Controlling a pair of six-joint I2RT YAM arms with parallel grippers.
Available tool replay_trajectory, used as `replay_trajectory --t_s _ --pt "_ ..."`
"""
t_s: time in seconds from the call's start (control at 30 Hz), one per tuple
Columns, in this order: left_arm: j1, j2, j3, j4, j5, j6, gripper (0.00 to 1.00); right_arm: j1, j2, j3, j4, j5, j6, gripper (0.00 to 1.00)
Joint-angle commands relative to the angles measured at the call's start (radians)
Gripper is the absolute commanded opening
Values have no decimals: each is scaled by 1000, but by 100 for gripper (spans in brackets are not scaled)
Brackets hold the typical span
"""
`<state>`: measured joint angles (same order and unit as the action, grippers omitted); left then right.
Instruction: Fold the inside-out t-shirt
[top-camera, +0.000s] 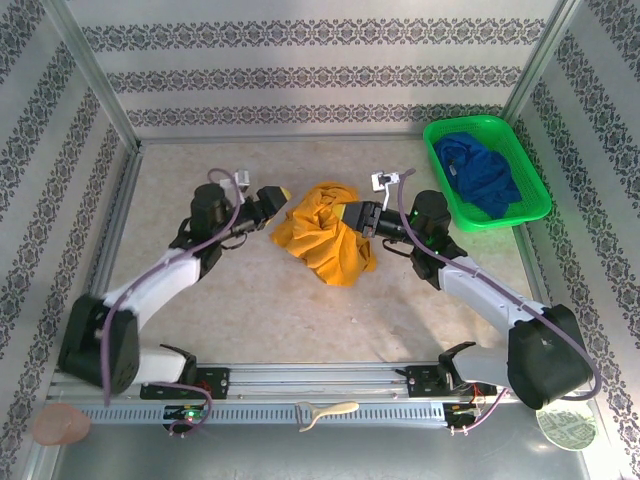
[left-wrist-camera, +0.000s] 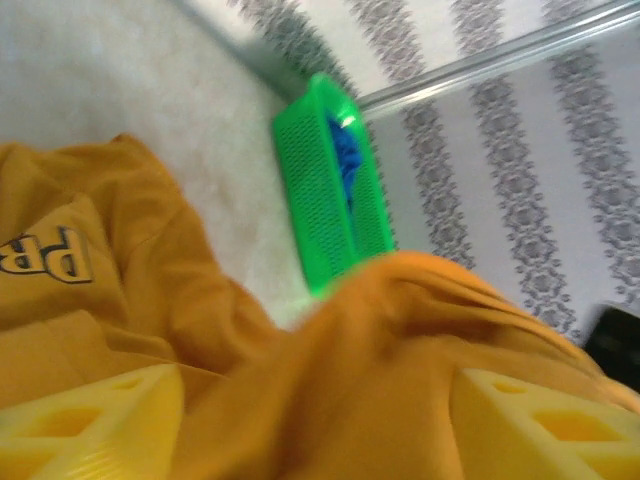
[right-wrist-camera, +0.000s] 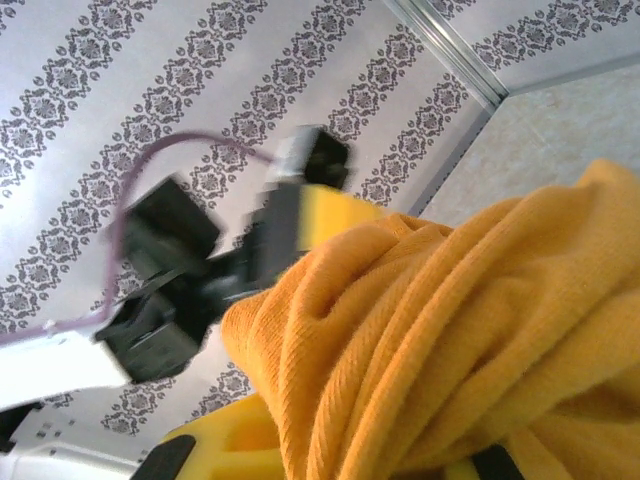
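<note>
White links, black joints; a purple cable (top-camera: 130, 290) trails each arm; claw fingers (left-wrist-camera: 90, 420) are yellow.

Orange t-shirt (right-wrist-camera: 450, 330) bunches over the right pincer (right-wrist-camera: 330, 460); blurred left pincer (right-wrist-camera: 320, 205) meets its far edge.

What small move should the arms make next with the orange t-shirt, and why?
Probably close the left tool on the cloth between its wide-apart fingers. The t-shirt lies as a crumpled heap, with the right tool at its other side, so it needs a firm hold before being spread flat.
</note>
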<state>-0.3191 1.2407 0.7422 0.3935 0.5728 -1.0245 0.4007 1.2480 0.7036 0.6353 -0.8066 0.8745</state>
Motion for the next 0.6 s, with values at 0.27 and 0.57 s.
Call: replay_trajectory --t_s 0.27,0.57 --pt "-392 -185 -54 -133 -543 149 79 21 84 -27 210 67 119 0" --pt "-377 35 -24 -136 -663 155 78 51 50 -11 214 77 149 0"
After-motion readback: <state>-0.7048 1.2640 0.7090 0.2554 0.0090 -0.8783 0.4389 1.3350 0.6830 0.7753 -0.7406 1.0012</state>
